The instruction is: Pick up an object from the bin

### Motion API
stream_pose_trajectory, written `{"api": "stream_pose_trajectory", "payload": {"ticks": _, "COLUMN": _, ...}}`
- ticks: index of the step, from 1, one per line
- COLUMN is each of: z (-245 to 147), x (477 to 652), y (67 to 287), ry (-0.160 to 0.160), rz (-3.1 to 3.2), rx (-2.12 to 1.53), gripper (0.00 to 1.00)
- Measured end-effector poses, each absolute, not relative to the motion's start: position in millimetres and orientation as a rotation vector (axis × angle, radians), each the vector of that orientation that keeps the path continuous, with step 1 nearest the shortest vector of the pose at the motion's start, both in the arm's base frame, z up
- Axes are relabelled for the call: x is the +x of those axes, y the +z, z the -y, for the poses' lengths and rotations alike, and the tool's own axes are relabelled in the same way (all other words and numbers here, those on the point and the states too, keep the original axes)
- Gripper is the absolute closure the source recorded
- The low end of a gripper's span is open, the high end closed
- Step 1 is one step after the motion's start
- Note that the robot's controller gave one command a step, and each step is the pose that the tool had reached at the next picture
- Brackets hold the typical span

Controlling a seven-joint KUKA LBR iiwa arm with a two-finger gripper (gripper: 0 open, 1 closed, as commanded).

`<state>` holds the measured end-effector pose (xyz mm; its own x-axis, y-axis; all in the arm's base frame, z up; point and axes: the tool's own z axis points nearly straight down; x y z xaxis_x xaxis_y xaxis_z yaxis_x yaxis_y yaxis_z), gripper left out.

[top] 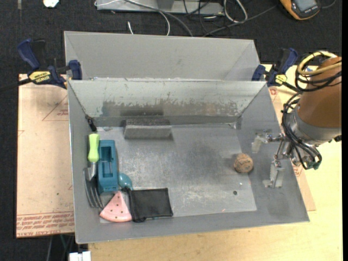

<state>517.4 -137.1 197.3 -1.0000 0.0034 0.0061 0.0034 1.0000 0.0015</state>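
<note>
A small brown, roundish ball (243,162) lies alone on the bin floor at the right. My gripper (267,160) hangs just to the right of it, over the foot of the bin's right wall. It is open: one metal finger (260,140) stands toward the back and the other toward the front, with nothing between them. The ball sits a little left of the gap and does not touch either finger.
Along the left wall lie a green-handled tool (93,147), a blue plastic block (107,166), a dark fork (91,192), a pink wedge (117,209) and a black square pad (151,203). A grey bar (147,130) rests at the back wall.
</note>
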Motion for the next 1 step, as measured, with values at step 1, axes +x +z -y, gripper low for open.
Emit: {"api": "stream_pose_trajectory", "payload": {"ticks": 1, "z": 136.4, "x": 519.3, "y": 201.3, "ry": 0.0, "rz": 3.143, "rx": 0.001, "gripper": 0.0}}
